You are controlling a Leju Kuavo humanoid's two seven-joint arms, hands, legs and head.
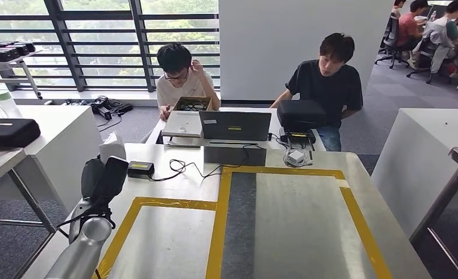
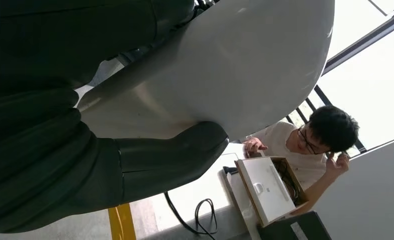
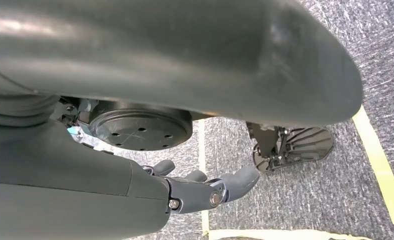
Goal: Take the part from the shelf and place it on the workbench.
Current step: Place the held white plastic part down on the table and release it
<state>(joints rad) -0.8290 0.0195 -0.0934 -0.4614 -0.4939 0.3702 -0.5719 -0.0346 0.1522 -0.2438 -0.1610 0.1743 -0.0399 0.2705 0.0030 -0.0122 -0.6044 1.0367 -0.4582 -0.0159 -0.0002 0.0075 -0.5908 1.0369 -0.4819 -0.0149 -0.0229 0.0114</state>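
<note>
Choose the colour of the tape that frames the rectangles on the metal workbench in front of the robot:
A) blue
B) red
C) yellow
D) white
C: the head view shows yellow tape strips bordering the rectangles on the grey metal workbench.

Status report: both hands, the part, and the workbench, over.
Left hand grips white part over workbench. Right hand hanging, holding nothing. Cable and black adapter lie beyond the taped area.

Head view high above workbench (image 1: 296,221)
</note>
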